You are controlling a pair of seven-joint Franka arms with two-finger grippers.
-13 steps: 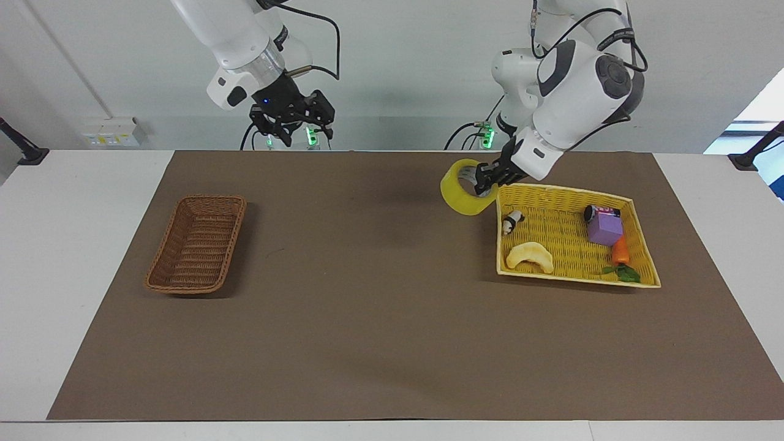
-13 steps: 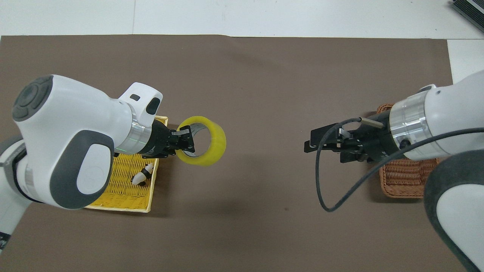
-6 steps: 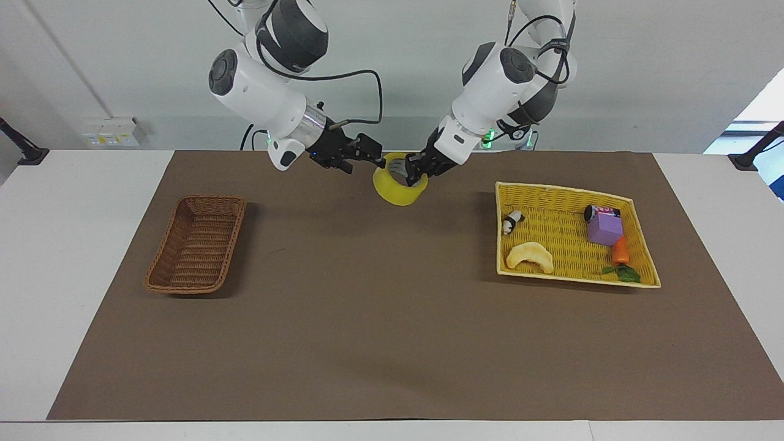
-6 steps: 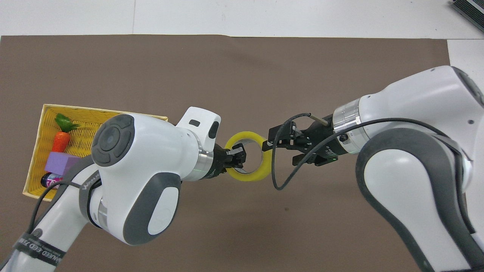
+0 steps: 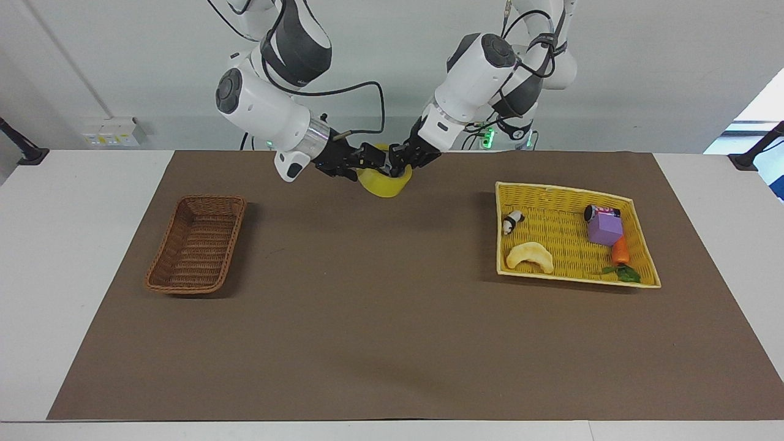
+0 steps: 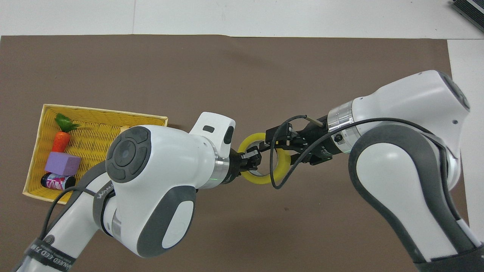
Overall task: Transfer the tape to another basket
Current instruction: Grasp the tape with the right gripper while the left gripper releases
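Observation:
The yellow tape roll [image 5: 384,185] hangs in the air over the brown mat at the robots' end of the table, about midway between the two baskets; it also shows in the overhead view [image 6: 264,180]. My left gripper [image 5: 399,164] [image 6: 252,158] is shut on its rim. My right gripper [image 5: 370,158] [image 6: 276,145] meets the roll at the rim across from the left gripper. The small brown wicker basket [image 5: 197,245] sits empty toward the right arm's end; in the overhead view my right arm hides it.
The flat yellow basket [image 5: 563,191] [image 6: 106,112] lies toward the left arm's end. It holds a pale crescent piece [image 5: 530,256], a purple block [image 5: 604,228], a carrot [image 5: 620,250], a small black-and-white figure [image 5: 512,222] and a dark can [image 6: 55,181].
My left gripper carried the tape from the yellow basket's corner toward the table's middle. My right gripper swung in from near the brown basket and now meets the roll.

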